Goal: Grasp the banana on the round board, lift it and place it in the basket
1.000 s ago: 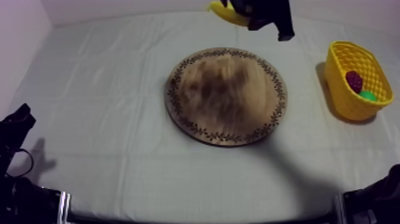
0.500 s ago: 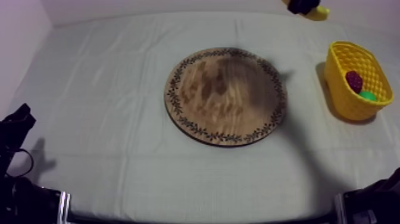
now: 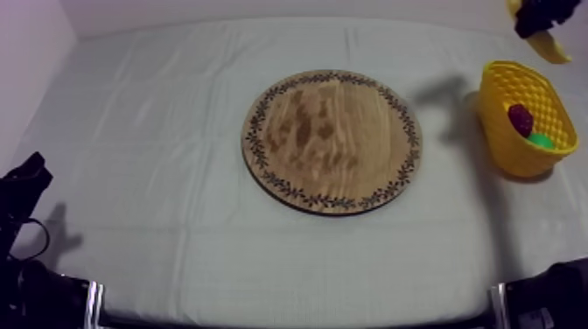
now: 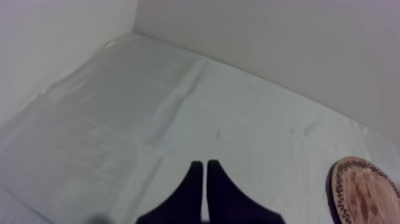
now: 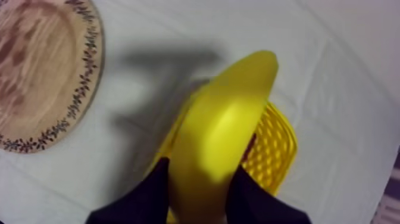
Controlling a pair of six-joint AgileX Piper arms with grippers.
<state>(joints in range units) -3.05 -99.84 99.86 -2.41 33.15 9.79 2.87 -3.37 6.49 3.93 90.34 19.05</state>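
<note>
My right gripper (image 3: 539, 19) hangs high at the back right, shut on the yellow banana (image 3: 549, 45), just behind the yellow basket (image 3: 499, 122). In the right wrist view the banana (image 5: 223, 125) fills the space between my black fingers (image 5: 149, 193), with the basket (image 5: 277, 149) directly beneath it. The round wooden board (image 3: 332, 140) with the patterned rim lies bare in the middle of the table; its edge also shows beside the basket (image 5: 41, 71). My left gripper (image 4: 205, 170) is shut on nothing, a narrow wedge over the cloth, resting low at the left (image 3: 22, 188).
Inside the basket lie a small red fruit (image 3: 521, 118) and something green (image 3: 542, 140). The board's rim (image 4: 363, 190) shows off to the side of my left gripper. White walls close off the table's back and left side.
My right gripper has carried the banana rightward along the back of the table, from behind the board to just behind the basket. The left arm has stayed still.
</note>
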